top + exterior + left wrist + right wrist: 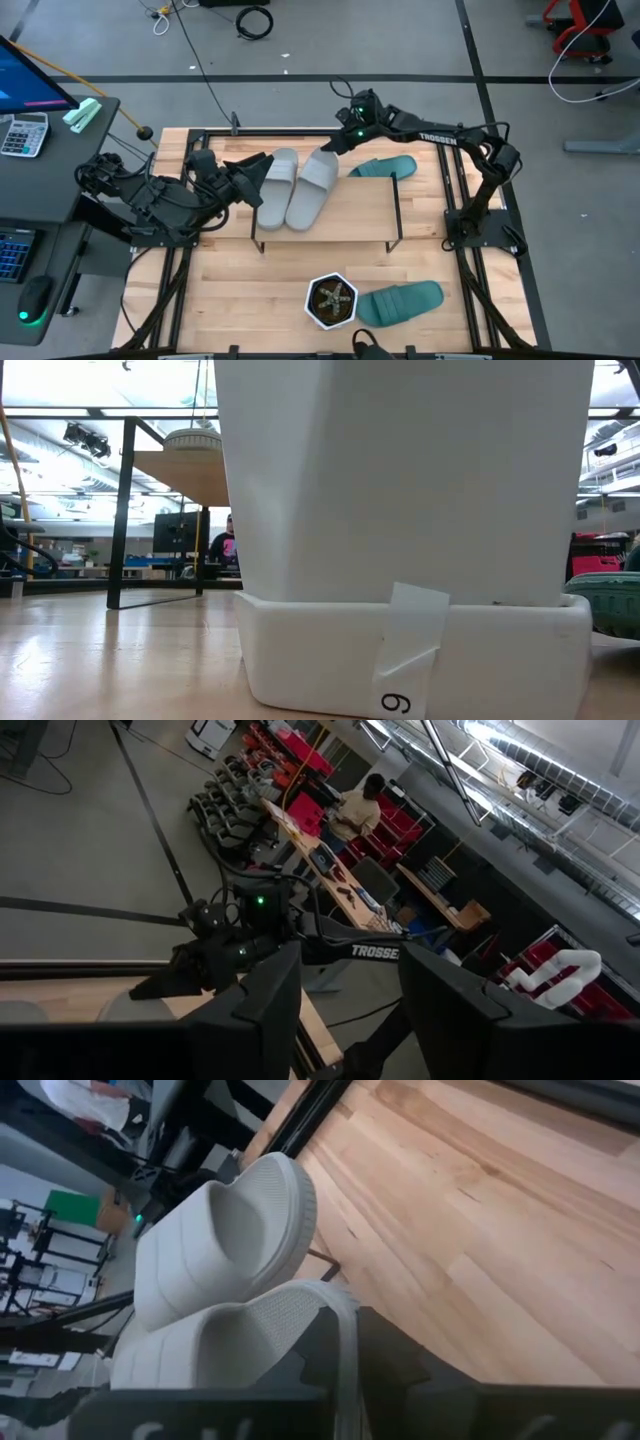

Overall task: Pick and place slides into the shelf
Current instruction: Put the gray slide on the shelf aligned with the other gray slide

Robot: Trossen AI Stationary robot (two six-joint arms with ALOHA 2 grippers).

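Two light grey slides lie side by side on the shelf's (pixel 350 215) wooden top board, the left one (pixel 275 188) and the right one (pixel 312 188). My right gripper (pixel 336 146) reaches in from the far side and is shut on the right grey slide (pixel 230 1350). My left gripper (pixel 252 170) is open and overlaps the left grey slide's left edge in the high view. One teal slide (pixel 385 167) lies at the shelf's far right corner. The other teal slide (pixel 402 303) rests on the table next to the plant pot. My right gripper pinches the right grey slide's far end by its sole rim (pixel 343 1315) between the two fingers, slanting down from the table's far side. The rest of the slide lies on the shelf's top board. My left gripper: whether its open fingers (pixel 260 1010) touch the left grey slide cannot be told.
A white hexagonal plant pot (pixel 332 301) stands near the table's near edge and fills the low view (pixel 400 510). Black frame rails (pixel 455 190) run along the table's sides. Bare tabletop (pixel 230 290) lies near-left of the shelf. A person (pixel 360 810) sits in the room beyond.
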